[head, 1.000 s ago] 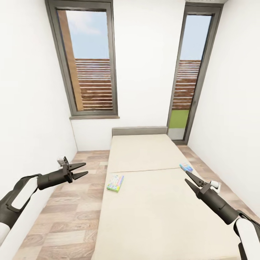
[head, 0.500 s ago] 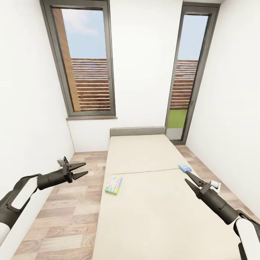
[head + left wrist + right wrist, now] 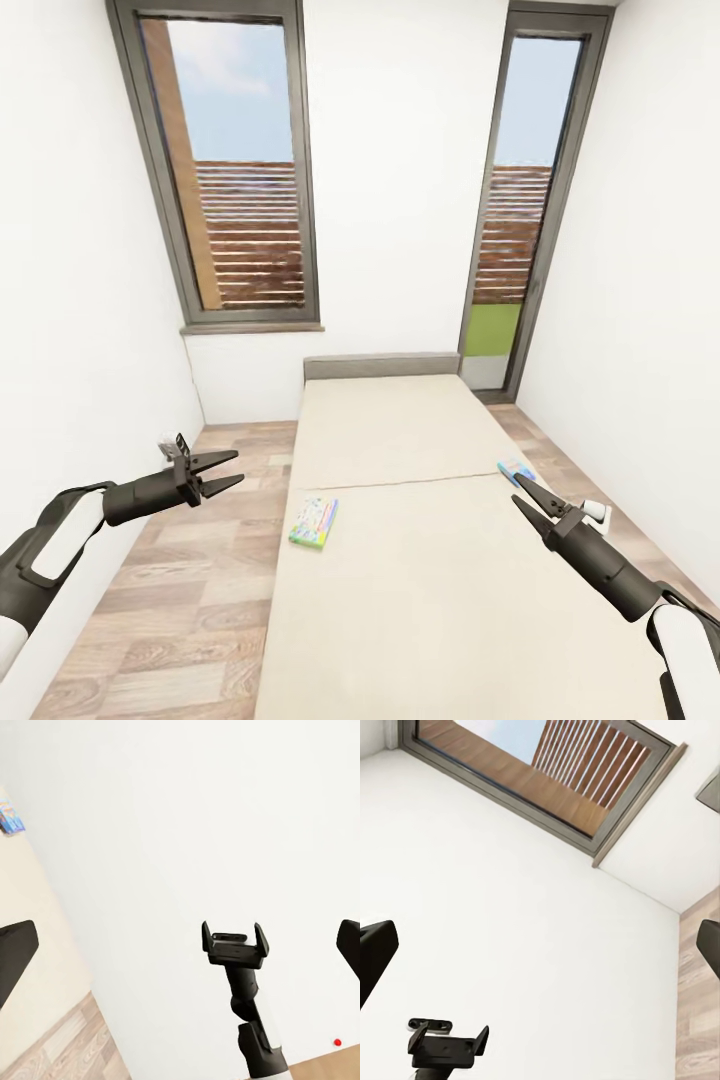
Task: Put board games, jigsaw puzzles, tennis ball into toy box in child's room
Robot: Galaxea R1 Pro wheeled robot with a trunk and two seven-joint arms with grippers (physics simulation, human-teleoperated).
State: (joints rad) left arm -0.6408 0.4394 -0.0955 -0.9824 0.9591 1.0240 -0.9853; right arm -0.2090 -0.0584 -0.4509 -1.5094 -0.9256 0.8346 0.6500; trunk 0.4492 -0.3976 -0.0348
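Robot faces down the length of the bed (image 3: 400, 560), both arms held out level and apart, one to each side of the mattress foot; a carrying posture for travel, I judge, not a reach. Left gripper (image 3: 228, 471) hangs over the wood floor (image 3: 170, 600) beside the bed, fingers wide open and empty. Right gripper (image 3: 522, 492) sits over the bed's right edge, fingers likewise wide open, nothing between them. Two board games lie flat on the mattress: the light-blue box (image 3: 314, 521) near the left edge, just this side of the seam across the mattress, within likely range of the left arm once the base closes in; the second box (image 3: 515, 467) at the right edge, close beyond the right fingertips. That second box is small and partly covered by the gripper, so its print cannot be read; it also shows as a blue scrap in the left wrist view (image 3: 10, 818). A small white-and-dark object (image 3: 596, 514) beside the right arm is too unclear to name. The wrist cameras mostly meet white wall and a window (image 3: 540, 772), with fingertips cut off at the frame sides. No grasp begun; both bed games are yet to be lifted.
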